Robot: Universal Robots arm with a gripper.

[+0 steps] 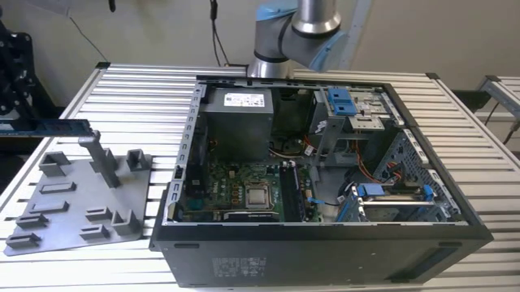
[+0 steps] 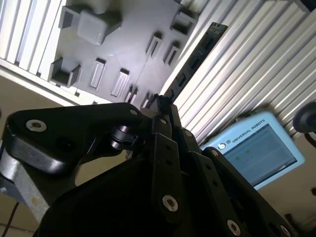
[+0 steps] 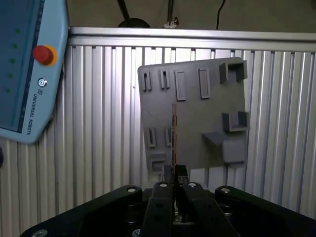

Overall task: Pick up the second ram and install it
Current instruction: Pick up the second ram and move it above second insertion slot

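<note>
your gripper [image 2: 162, 104] is pinched narrow on the middle of the second ram [image 2: 197, 54]. the stick hangs in the air over the grey fixture plate [image 1: 73, 201], abt 9 o'clock from the open pc case [image 1: 325, 255] in the exterior view. risk, imo: it's a small grip on a thin, flat, slick board w/ most of its length sticking out free. a knock on the plate's upright peg [image 1: 104, 159] or the case's sheet-metal rim could twist it in the pads & leave it skewed for seating on the green motherboard [image 1: 219, 185]. board looks dark blue-green w/ black chips. plate is matte moulded plastic, table [image 1: 146, 91] ribbed aluminium.
</note>
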